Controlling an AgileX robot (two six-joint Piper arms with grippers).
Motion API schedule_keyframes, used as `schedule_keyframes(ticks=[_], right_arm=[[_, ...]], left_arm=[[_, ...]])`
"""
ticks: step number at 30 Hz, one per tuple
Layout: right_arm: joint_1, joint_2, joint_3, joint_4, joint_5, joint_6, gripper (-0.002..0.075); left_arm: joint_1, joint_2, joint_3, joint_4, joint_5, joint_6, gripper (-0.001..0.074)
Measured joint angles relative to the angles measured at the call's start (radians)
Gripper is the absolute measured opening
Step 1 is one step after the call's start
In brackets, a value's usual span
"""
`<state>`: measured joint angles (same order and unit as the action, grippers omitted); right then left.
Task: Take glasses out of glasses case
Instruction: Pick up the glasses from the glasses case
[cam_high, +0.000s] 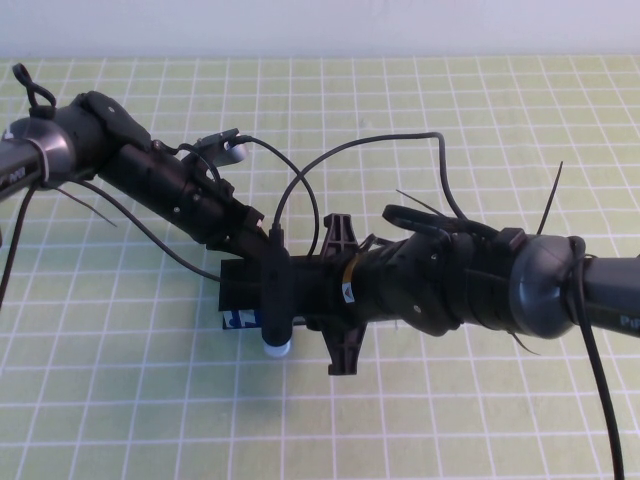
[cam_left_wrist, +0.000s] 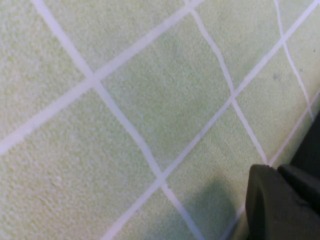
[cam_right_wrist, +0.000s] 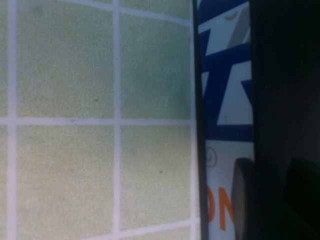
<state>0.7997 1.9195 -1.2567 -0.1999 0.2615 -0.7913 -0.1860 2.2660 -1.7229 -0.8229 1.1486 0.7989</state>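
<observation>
The glasses case (cam_high: 238, 318) is a black box in the middle of the mat, with a white side printed in blue and orange (cam_right_wrist: 225, 100). Both arms cover most of it. My left gripper (cam_high: 270, 295) comes in from the upper left and sits over the case. In its own view it (cam_left_wrist: 287, 200) shows at a corner, just above the mat. My right gripper (cam_high: 312, 295) reaches in from the right and is low at the case. In the right wrist view it (cam_right_wrist: 270, 200) is right against the printed side. The glasses are hidden.
A green mat with a white grid (cam_high: 450, 420) covers the whole table. Black cables (cam_high: 300, 185) loop above both wrists. A white cap (cam_high: 277, 348) on the right arm hangs just in front of the case.
</observation>
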Motion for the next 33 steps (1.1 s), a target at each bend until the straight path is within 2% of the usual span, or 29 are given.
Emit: schedule_keyframes(ticks=[13,22,25,29,33], right_arm=[[0.000,0.001,0.000,-0.016,-0.008,0.000,0.0127],[0.000,0.012,0.000,0.011,-0.020,0.000,0.0223],[0.000,0.012,0.000,0.013,-0.020,0.000,0.0234],[0.000,0.014,0.000,0.011,-0.024,0.000,0.0218],[0.000,0.016,-0.001,0.003,-0.029,0.000,0.0153]], left_arm=[[0.000,0.000,0.000,-0.003,0.002,0.000,-0.0004],[0.000,0.000,0.000,-0.005,0.002,0.000,-0.0004],[0.000,0.000,0.000,-0.005,0.002,0.000,-0.0004],[0.000,0.000,0.000,-0.005,0.004,-0.002,-0.0004],[0.000,0.000,0.000,-0.005,0.007,-0.002,-0.0004]])
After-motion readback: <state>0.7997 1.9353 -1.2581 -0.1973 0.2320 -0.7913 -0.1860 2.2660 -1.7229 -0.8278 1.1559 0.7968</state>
